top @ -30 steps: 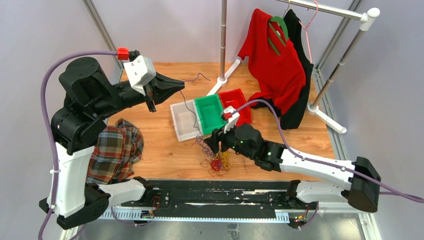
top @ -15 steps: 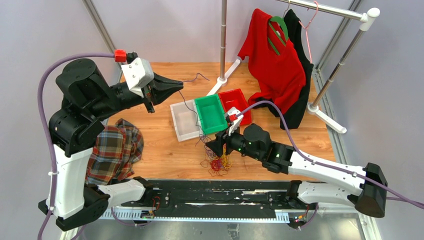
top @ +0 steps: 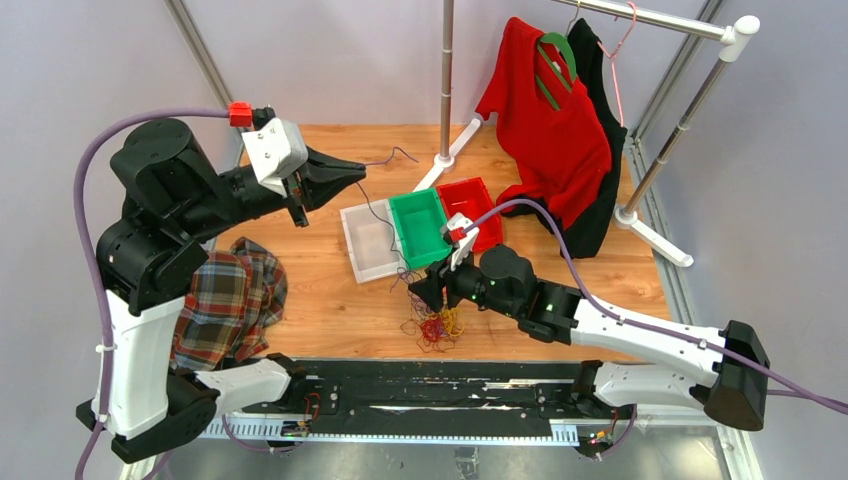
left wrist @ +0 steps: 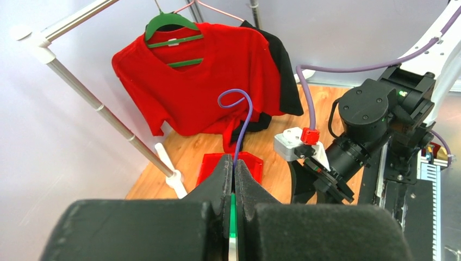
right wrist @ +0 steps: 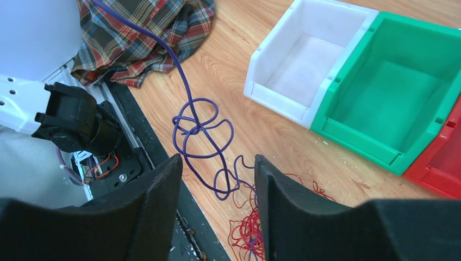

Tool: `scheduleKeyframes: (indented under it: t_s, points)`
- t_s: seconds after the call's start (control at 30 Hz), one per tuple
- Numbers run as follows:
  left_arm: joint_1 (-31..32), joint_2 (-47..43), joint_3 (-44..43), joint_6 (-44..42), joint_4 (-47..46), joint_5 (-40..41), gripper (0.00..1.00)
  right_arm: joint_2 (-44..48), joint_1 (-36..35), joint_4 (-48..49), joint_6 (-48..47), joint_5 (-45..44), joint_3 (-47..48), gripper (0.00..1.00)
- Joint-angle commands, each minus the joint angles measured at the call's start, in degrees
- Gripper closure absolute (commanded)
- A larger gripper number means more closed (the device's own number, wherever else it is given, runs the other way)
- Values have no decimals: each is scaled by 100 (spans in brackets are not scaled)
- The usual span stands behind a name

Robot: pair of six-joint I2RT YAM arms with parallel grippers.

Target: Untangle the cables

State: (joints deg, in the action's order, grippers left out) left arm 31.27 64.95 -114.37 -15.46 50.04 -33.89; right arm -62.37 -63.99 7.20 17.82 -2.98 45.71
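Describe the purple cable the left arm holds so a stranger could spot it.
On the wooden table, find the white bin, leftmost of three. Just in front of it a thin purple cable lies in knotted loops, then climbs to the shut left end effector. Its neighbours are a red and yellow tangle.

On the wooden worktop (top: 330,310) a white bin (top: 375,258), green bin (top: 420,228) and red bin (top: 472,198) sit touching in a row, a crumpled plaid shirt (top: 232,300) lies at the near left, and a red T-shirt (top: 550,135) on a green hanger (top: 557,58) hangs from a clothes rack (top: 690,110).
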Motion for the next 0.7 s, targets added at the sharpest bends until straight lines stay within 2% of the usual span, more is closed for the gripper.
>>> scheduleKeyframes:
  t_s: [0.0, 0.07, 0.47, 0.67]
  points:
    - [23, -97, 28, -89, 60, -63, 100, 211, -61, -118, -131, 147, 228, 47]
    - [20, -97, 31, -89, 61, -77, 100, 237, -57, -162, -136, 98, 251, 48]
    - [24, -96, 11, -59, 60, -152, 100, 70, -9, -154, -181, -20, 355, 73]
    - [24, -89, -4, -32, 58, -170, 100, -223, -9, -112, -267, -273, 473, 72]
